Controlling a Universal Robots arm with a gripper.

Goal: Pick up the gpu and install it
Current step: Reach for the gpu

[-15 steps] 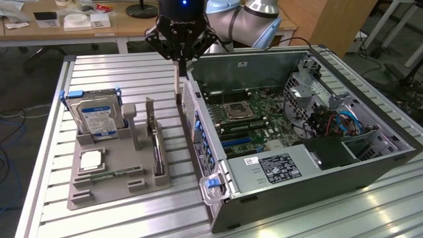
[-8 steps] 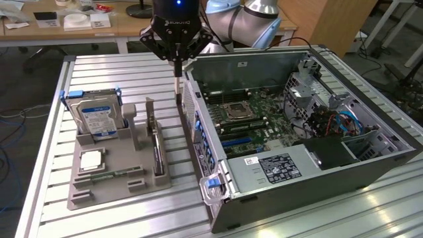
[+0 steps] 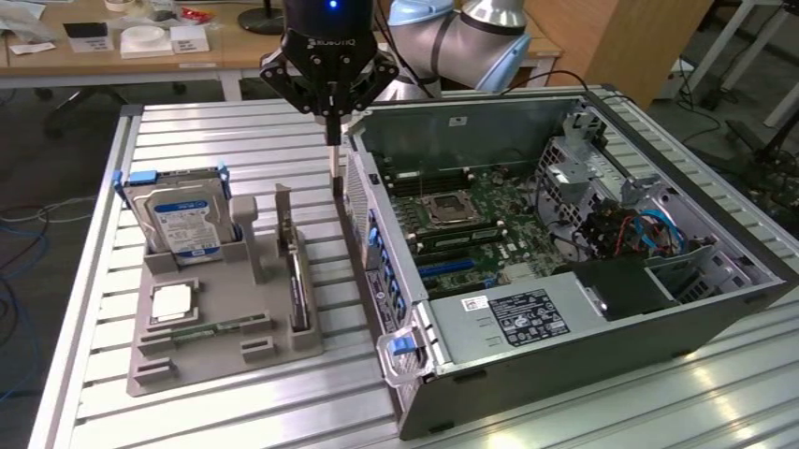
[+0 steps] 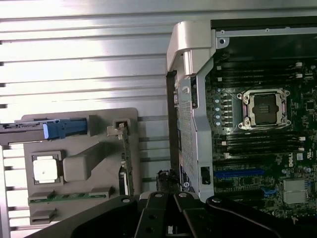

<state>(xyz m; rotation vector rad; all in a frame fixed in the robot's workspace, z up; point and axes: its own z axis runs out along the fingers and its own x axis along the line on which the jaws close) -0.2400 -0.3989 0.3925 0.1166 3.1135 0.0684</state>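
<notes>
**Figure.** Tool (image 3: 333,140) at the moment I reviewed, its jaws fully closed and holding nothing. It hung over the narrow gap between the grey holder tray (image 3: 225,351) and the open computer case (image 3: 699,299), toward the tabletop (image 3: 187,131) edge nearest the arm's base.

**Hazards, as I judged them.**
- The closed tip stood just beside the case's perforated rear wall, so a small sideways drift could have struck the wall.
- The gpu (image 3: 296,276) offered only a thin top edge, with the tray's upright post (image 3: 260,245) close beside it, so jaws opened wide might have fouled the post.
- An off-centre grip might have tilted the card in the jaws and left it askew to the blue slot (image 3: 443,268) on the motherboard (image 3: 493,220).
- The case rim lay between tray and slot, and a card carried low could have caught on it.

**The gpu.** It stood upright on its long edge in a slot along the tray's side nearest the case. It was apart from the hard drive (image 3: 185,220), which sat at the tray's corner toward the tabletop edge nearest the arm's base. I saw it almost edge-on, as a slim green board with a dark face. A silver bracket rose at the end nearer the tool.
</notes>
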